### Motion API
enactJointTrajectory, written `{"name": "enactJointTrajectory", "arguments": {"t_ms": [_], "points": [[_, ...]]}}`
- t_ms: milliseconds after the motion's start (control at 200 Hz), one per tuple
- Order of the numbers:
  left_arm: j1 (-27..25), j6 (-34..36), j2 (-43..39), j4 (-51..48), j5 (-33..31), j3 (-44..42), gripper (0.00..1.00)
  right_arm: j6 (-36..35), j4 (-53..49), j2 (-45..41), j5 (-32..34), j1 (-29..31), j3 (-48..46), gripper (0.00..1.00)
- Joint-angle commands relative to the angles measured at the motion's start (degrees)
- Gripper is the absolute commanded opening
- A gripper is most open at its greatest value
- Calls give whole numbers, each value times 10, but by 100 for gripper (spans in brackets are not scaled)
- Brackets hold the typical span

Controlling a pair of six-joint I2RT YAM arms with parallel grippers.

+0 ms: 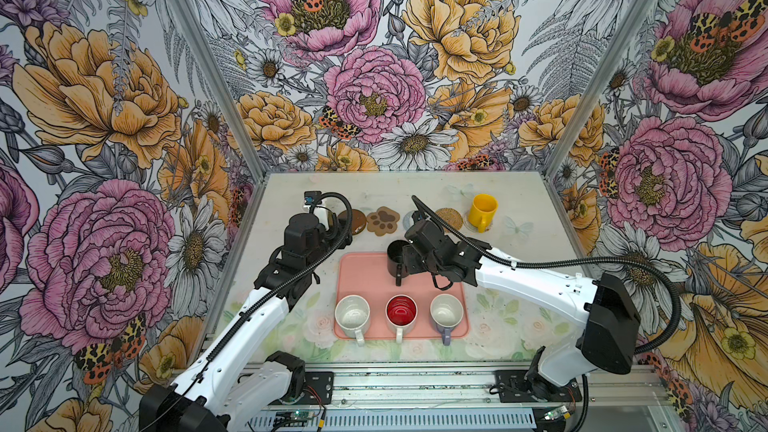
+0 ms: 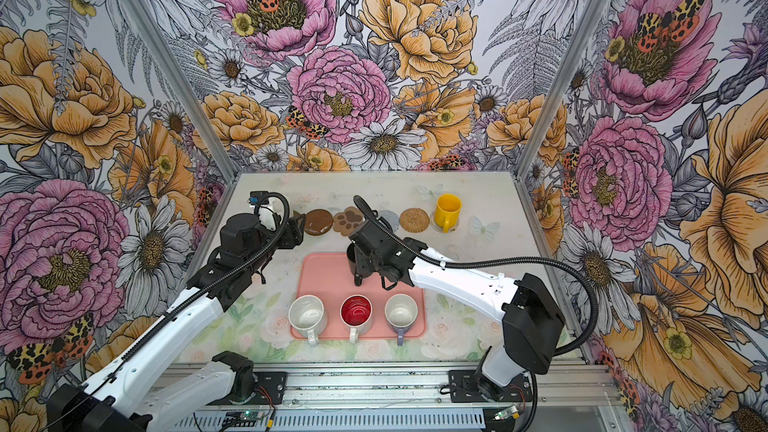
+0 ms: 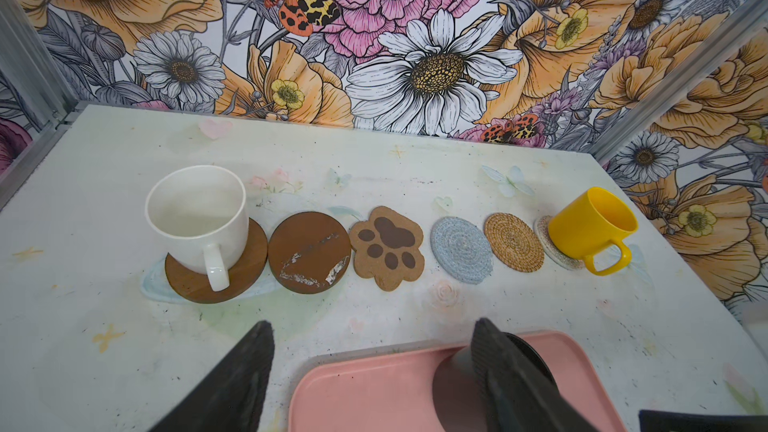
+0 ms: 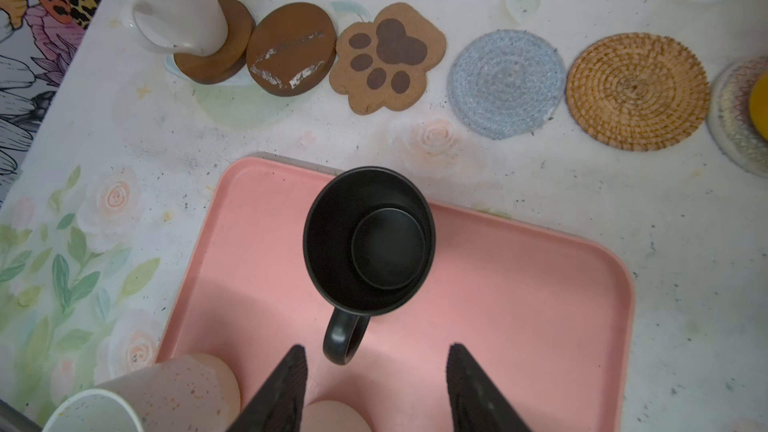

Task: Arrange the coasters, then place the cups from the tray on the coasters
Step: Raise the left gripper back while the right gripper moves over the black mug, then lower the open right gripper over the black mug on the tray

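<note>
Six coasters lie in a row at the back. A white cup [image 3: 199,218] stands on the left brown disc [image 3: 245,272]. Then come a bare brown disc [image 3: 309,251], a paw-print coaster [image 3: 386,247], a grey-blue round [image 3: 461,249] and a rattan round [image 3: 513,241]. A yellow cup [image 3: 590,224] sits on the cream round [image 3: 548,243]. The pink tray [image 4: 519,284] holds a black cup [image 4: 368,238], a speckled white cup [image 1: 352,313], a red-lined cup [image 1: 401,311] and a lavender cup [image 1: 446,311]. My right gripper [image 4: 376,353] is open just to the right of the black cup's handle. My left gripper [image 3: 374,326] is open and empty over the tray's back left corner.
Flowered walls close in the table at the back and on both sides. The right arm [image 1: 540,284] reaches over the tray's right side, and the left arm [image 1: 266,297] stands left of the tray. Bare tabletop [image 3: 104,326] lies left of the tray.
</note>
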Motion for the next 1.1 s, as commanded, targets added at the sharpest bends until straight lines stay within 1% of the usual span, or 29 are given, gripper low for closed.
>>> {"name": "enactJointTrajectory", "arguments": {"t_ms": [0, 145, 325, 425, 590, 1096], "points": [[5, -10, 2, 19, 15, 2, 77, 19, -22, 7, -7, 7, 19, 57], [6, -7, 3, 23, 14, -1, 79, 29, -27, 15, -8, 19, 18, 57], [8, -8, 6, 26, 17, -1, 83, 45, -28, 33, 2, 34, 18, 57], [9, -10, 4, 27, 27, 0, 85, 51, -28, 46, 2, 38, 20, 58], [9, -14, -1, 33, 41, -2, 87, 59, -28, 68, -1, 37, 27, 59], [19, -17, -5, 32, 42, -7, 89, 71, -27, 114, -5, 38, 55, 59]]}}
